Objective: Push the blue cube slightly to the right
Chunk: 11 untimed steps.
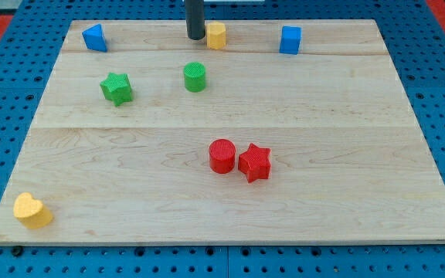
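Observation:
The blue cube (290, 39) stands near the view's top edge of the wooden board, right of centre. My tip (196, 37) is down at the view's top centre, just left of a yellow block (217, 35) and about touching it. The tip is well to the left of the blue cube, with the yellow block between them.
A blue triangular block (94, 37) sits at the top left. A green star (117, 88) and a green cylinder (195, 76) lie left of centre. A red cylinder (222, 155) and a red star (255, 162) touch near the middle. A yellow heart (32, 210) is at the bottom left corner.

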{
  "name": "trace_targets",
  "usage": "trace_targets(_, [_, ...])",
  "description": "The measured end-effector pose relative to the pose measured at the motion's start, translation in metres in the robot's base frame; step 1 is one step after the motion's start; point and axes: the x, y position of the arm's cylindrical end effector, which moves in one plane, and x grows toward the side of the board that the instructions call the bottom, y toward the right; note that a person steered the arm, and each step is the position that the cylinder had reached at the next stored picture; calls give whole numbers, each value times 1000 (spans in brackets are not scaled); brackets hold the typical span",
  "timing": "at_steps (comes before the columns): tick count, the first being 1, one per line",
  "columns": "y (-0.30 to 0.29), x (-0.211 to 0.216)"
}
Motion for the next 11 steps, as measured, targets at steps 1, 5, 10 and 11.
trace_targets(1, [0,38])
trace_targets(5, [149,39])
trace_targets(10, [122,21])
trace_targets(11, [145,11])
